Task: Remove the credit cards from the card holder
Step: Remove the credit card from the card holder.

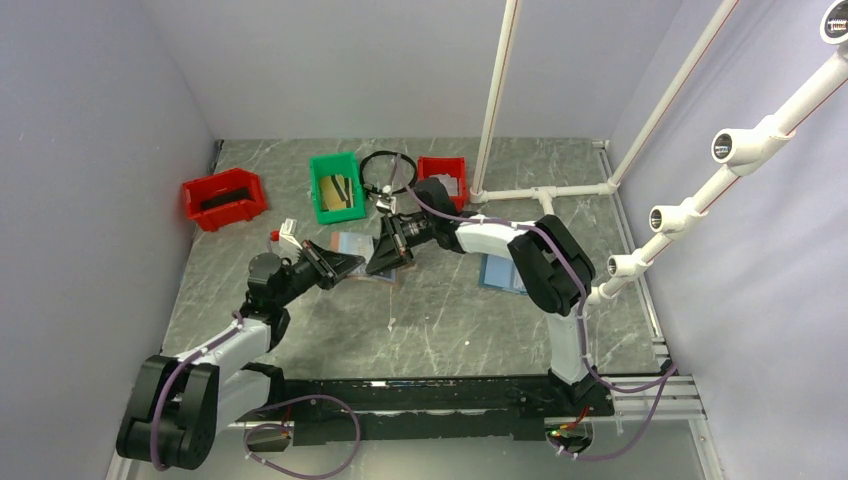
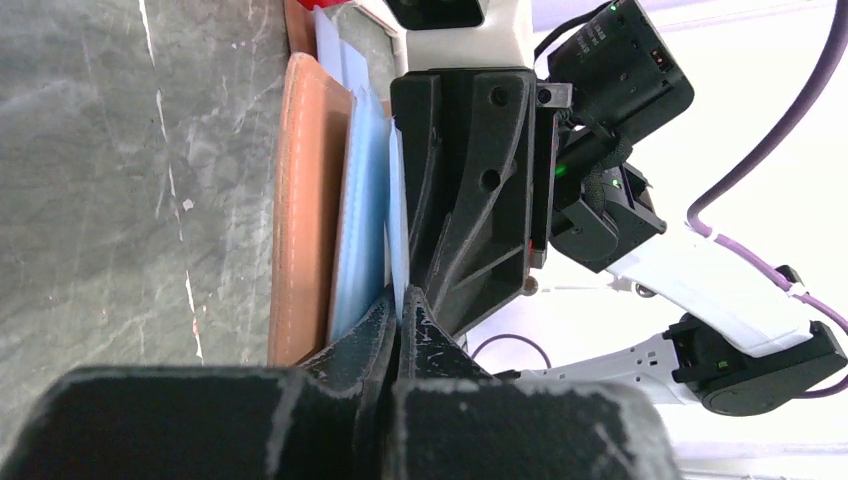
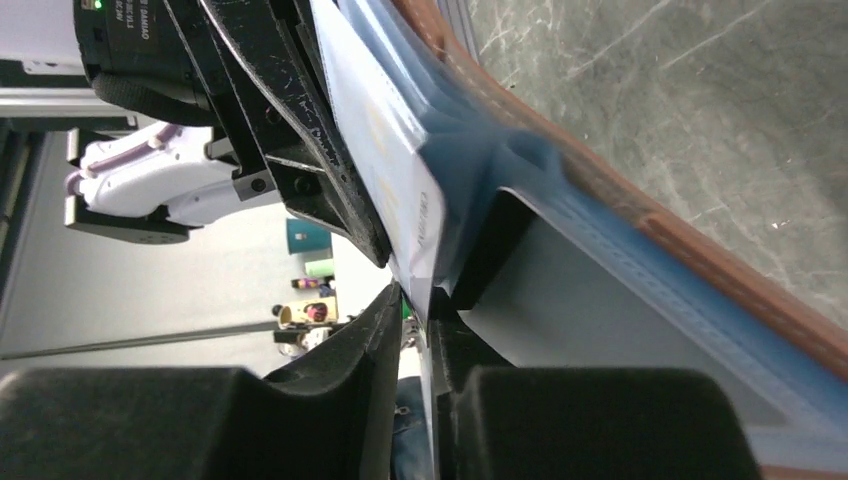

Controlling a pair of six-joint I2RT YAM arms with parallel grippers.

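Right wrist, right claw (image 3: pixel 412 302) seemingly pinching card (image 3: pixel 392 165)

Left gripper (image 2: pixel 398 300), right gripper (image 3: pixel 415 300) — both pinched

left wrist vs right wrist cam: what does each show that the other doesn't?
Left wrist only: left pincer shut on the edge of a pale blue page, with the right arm's white link behind.
Right wrist only: right pincer pinching a pale printed credit card.
Both: card holder with reddish-brown cover and blue pages, grey marbled table, and the opposite pincer close in.
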